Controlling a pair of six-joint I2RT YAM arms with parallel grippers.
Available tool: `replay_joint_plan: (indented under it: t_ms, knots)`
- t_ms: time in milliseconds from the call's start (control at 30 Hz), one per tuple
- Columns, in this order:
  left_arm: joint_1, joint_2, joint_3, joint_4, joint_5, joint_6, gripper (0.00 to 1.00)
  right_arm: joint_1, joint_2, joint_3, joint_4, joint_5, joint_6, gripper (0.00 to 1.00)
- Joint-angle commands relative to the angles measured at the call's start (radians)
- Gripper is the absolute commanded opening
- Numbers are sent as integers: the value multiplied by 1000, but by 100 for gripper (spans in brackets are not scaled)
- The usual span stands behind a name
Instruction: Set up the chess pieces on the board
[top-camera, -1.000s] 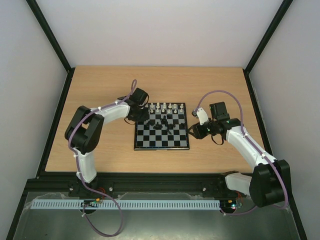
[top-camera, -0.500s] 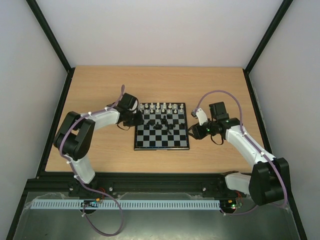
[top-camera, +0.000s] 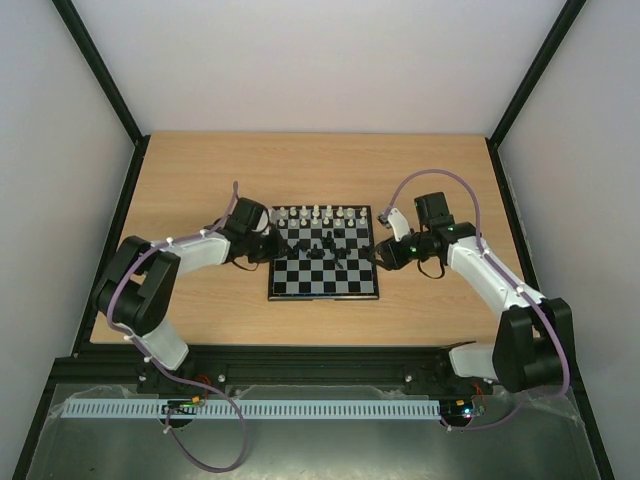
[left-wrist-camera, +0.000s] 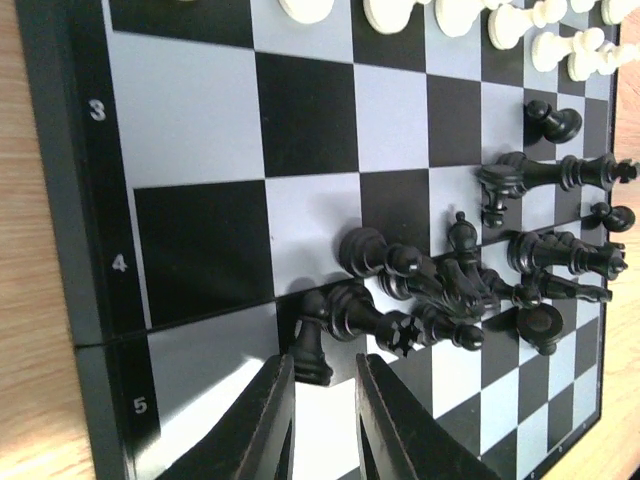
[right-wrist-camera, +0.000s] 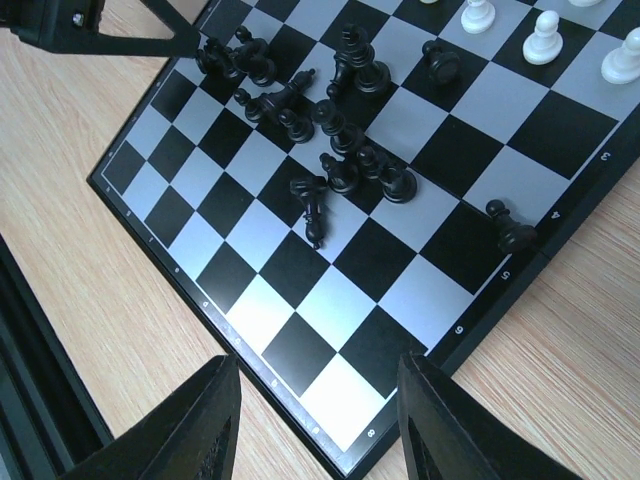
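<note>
The board (top-camera: 323, 285) lies at the table's middle. White chess pieces (top-camera: 316, 213) stand along its far rows; black chess pieces (top-camera: 326, 243) lie heaped at its centre. My left gripper (top-camera: 270, 243) is low at the board's left edge. In the left wrist view the board's rim (left-wrist-camera: 60, 200) runs down the left, and the gripper (left-wrist-camera: 322, 400) is narrowly open, its tips either side of the base of a black pawn (left-wrist-camera: 312, 345) lying on its side. My right gripper (top-camera: 378, 258) is by the right edge. In the right wrist view it (right-wrist-camera: 320, 400) is wide open and empty above the board's corner (right-wrist-camera: 205, 303).
In the right wrist view the black heap (right-wrist-camera: 330, 130) lies mid-board, a lone black pawn (right-wrist-camera: 510, 228) lies on its side near the rim, and white pieces (right-wrist-camera: 545, 35) stand at the top right. In the left wrist view white pieces (left-wrist-camera: 400, 12) line the top. Bare wood (top-camera: 200, 180) surrounds the board.
My left gripper has drawn back leftward from the board's far-left corner to its left edge, elbow swinging out. My right gripper has shifted slightly left toward the board.
</note>
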Motion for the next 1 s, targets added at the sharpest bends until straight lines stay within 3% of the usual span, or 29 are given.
replay_joint_plan:
  t_ms: [0, 100, 200, 367, 533, 800, 967]
  knots:
    - [6, -38, -41, 64, 49, -38, 21, 4, 30, 52, -67, -43, -14, 44]
    - [4, -57, -56, 47, 7, -37, 21, 13, 51, 80, -73, -45, -10, 44]
    - [-21, -82, -57, 37, -67, -15, 30, 17, 58, 83, -58, -51, 5, 44]
    - [-114, -57, 49, -105, -283, 122, 35, 18, 54, 40, -19, -66, 36, 44]
    - [-140, -4, 131, -206, -378, 226, 36, 18, 41, 14, -12, -55, 39, 44]
    - [-139, 50, 212, -282, -446, 355, 41, 18, 24, -15, -1, -46, 34, 44]
    - [-113, 105, 263, -313, -388, 426, 40, 19, 23, -21, -2, -46, 31, 44]
